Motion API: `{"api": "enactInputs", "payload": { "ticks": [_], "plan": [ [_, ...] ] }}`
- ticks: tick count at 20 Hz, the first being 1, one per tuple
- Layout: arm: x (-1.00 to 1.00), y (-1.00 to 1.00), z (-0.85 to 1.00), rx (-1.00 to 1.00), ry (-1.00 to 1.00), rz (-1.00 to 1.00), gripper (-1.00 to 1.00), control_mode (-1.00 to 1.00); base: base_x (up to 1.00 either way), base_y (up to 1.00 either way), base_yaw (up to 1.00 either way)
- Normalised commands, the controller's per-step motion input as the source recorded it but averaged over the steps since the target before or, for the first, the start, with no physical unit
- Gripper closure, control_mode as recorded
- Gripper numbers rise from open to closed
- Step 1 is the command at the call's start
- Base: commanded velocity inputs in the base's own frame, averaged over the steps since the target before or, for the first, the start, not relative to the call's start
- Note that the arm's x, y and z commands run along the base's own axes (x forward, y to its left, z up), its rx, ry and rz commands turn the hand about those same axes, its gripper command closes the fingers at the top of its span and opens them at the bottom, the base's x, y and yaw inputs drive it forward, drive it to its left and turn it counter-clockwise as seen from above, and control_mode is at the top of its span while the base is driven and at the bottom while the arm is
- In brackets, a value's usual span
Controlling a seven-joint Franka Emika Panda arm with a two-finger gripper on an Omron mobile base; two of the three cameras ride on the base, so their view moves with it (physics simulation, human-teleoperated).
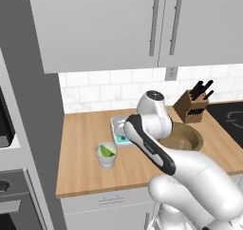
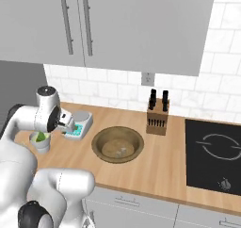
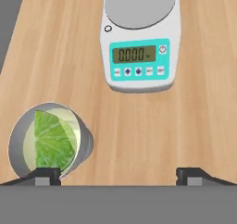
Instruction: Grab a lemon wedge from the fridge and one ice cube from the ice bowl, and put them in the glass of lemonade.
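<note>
Nearest, the 2 fingers (image 3: 118,177) stand wide apart and empty above the wooden counter (image 3: 139,135), a sign that the lemon wedge (image 3: 52,140) has been let go: it sits inside the glass of lemonade (image 3: 46,142), just beside 1 fingertip. Beyond lies the white-and-teal kitchen scale (image 3: 139,47). Farther right, the ice bowl (image 2: 117,144) waits with cubes; 1 is probably needed next.

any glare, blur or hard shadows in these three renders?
Hand view: sharp, flat light, scale display readable, no glare. Left base view: soft and low-res, the glass throws no visible shadow. Right base view: soft too, the bowl shaded inside, cooktop matte.
</note>
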Motion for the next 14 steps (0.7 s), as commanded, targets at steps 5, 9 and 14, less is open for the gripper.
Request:
{"api": "enactInputs", "payload": {
  "ticks": [5, 9, 14],
  "plan": [
    [0.06, -0.96, 0.08, 0.05, 0.05, 0.0, -1.0, -1.0, 0.0, 0.0, 0.0],
    [0.13, -0.99, 0.01, 0.0, 0.2, 0.0, -1.0, -1.0, 0.0, 0.0, 0.0],
    [0.33, -0.85, -0.06, 0.0, 0.26, 0.0, -1.0, -1.0, 0.0, 0.0, 0.0]
  ]
}}
